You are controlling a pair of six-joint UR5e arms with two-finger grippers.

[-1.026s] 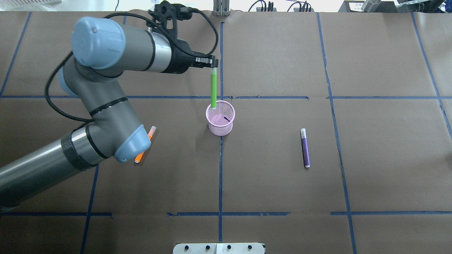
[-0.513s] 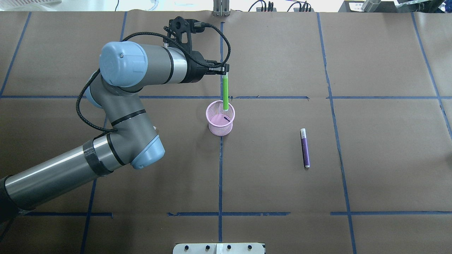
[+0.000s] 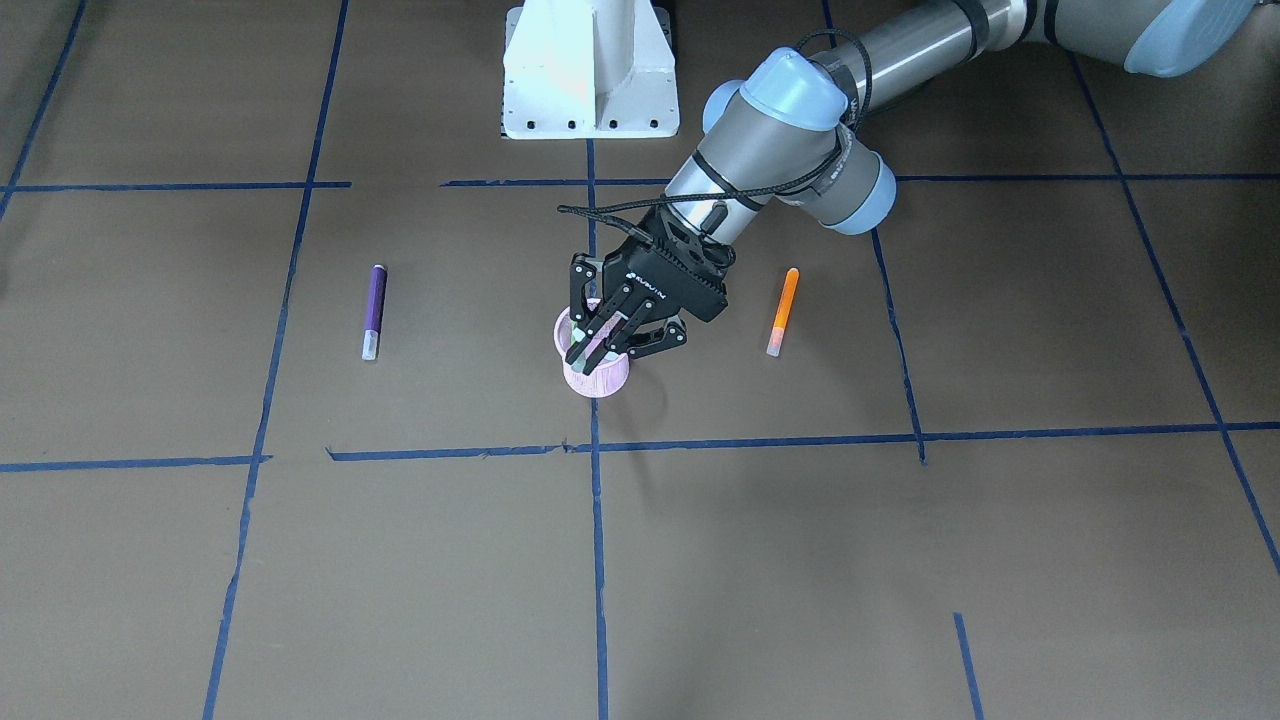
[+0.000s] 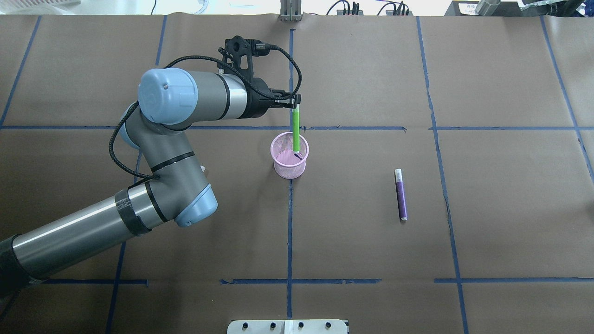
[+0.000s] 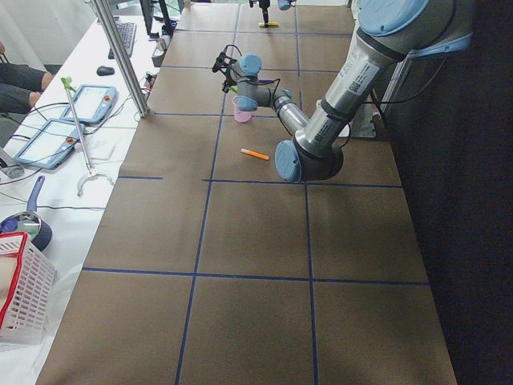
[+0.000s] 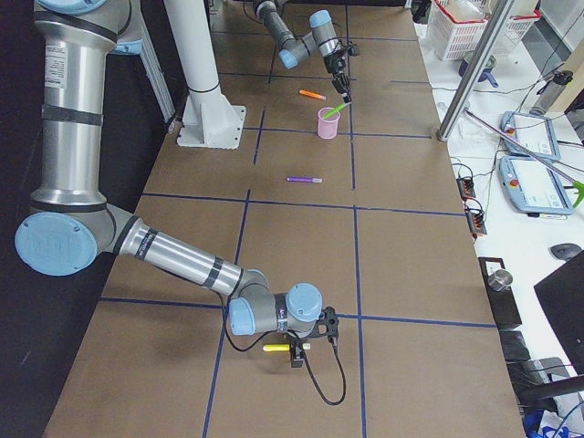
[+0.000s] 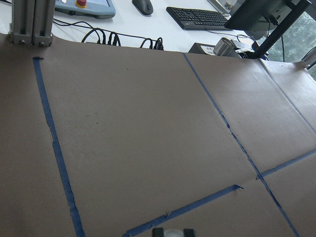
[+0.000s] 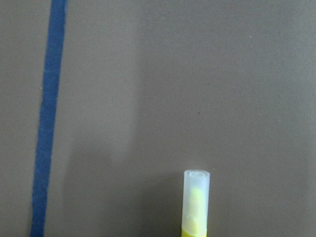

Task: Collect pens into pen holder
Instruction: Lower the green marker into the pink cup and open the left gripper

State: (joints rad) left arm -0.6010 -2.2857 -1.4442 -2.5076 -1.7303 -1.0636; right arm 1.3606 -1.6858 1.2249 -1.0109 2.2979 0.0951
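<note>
- Step in hand, as judged: lowering the green pen (image 4: 296, 132) into the pen holder (image 4: 282, 170).
- Left gripper (image 4: 295, 100), centre of the overhead view: jaws drawn in narrow on the pale cap end of the green pen. The pen hangs at a clear slant below it, with its lower tip already inside the holder's rim.
- Likely reason for the top-end grip: the whole barrel can go into the cup and the fingers stay above the mesh.
- Pen holder: upright on the brown paper (image 4: 371, 241), just below the middle grid crossing in the overhead view, directly under the gripper.
- Purple pen (image 4: 401, 195): flat on the paper, right of centre in the overhead view, well apart from the holder and not yet collected.
- Orange pen (image 3: 782, 310): flat, right of centre in the front-facing view, near the holder. The overhead view hides it under the left arm (image 4: 185, 204).
- Right gripper (image 6: 299, 351): low at the bottom of the right-side view, just beside a yellow pen (image 6: 274, 348). Its wrist view shows that pen's clear cap at bottom centre but no fingers, so its opening and any hold cannot be told.
- Risk, judged: the cup looks light, so a release with the pen leaning on the rim could tip it.
</note>
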